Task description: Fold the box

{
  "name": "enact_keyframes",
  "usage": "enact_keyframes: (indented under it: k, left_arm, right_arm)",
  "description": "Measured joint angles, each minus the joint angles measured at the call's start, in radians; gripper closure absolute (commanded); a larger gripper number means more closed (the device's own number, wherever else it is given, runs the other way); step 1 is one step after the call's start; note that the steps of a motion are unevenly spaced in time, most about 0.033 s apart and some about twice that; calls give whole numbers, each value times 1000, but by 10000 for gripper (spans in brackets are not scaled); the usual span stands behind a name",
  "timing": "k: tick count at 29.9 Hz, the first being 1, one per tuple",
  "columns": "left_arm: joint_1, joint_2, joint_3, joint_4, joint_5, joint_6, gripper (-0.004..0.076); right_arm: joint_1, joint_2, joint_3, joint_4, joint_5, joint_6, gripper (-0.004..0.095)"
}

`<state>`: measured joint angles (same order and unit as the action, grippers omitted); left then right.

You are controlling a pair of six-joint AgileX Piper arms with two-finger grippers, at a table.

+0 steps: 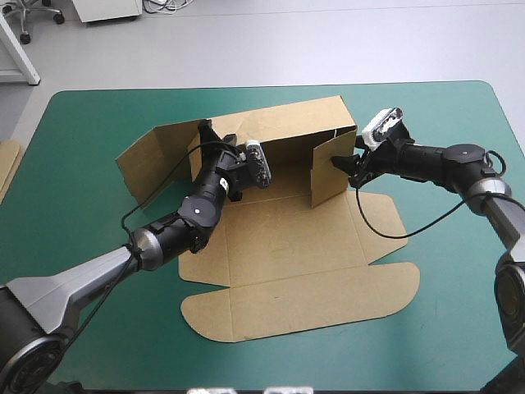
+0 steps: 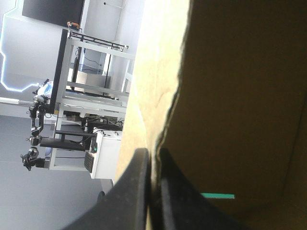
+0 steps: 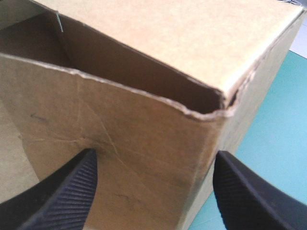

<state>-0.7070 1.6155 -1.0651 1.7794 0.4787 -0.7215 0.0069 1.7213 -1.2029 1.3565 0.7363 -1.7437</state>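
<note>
So, the brown cardboard box [image 1: 287, 271], a cut sheet w/ some walls up, sits mid-table on the teal-green cover [image 1: 459, 131], a bit toward the far edge. Its long back wall [image 1: 303, 123] stands up & runs left to right. The left side wall [image 1: 156, 160] is up too but swings outward. The short right side flap [image 1: 332, 168] stands at the other end. The wide lid part [image 1: 303, 304] lies flat on the near side. The left gripper [image 1: 215, 135] is at the left back corner. Its black fingers [image 2: 136, 191] are almost together, pinching the top edge of the board. The right gripper [image 1: 354, 164] is at the right end w/ its black fingers [image 3: 72, 191] wide apart & nothing held. The right flap's corner is straight ahead of it & partly btw the fingers. So each arm has one end of the long box, & the right arm is much nearer the right flap. I think the next job is to grab or push that flap in toward the back wall while the left side is held. One more bit of brown board [image 1: 6, 164] peeks in at the table's left edge.
</note>
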Motion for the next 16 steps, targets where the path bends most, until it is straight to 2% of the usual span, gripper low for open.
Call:
enact_keyframes:
  k: [9, 16]
  left_arm:
    - [0, 3, -22, -13, 0, -2, 734]
    - [0, 5, -29, -23, -6, -4, 734]
  right_arm:
    - [7, 4, 0, 51, -61, -6, 279]
    - [7, 56, -4, 114, -66, -6, 279]
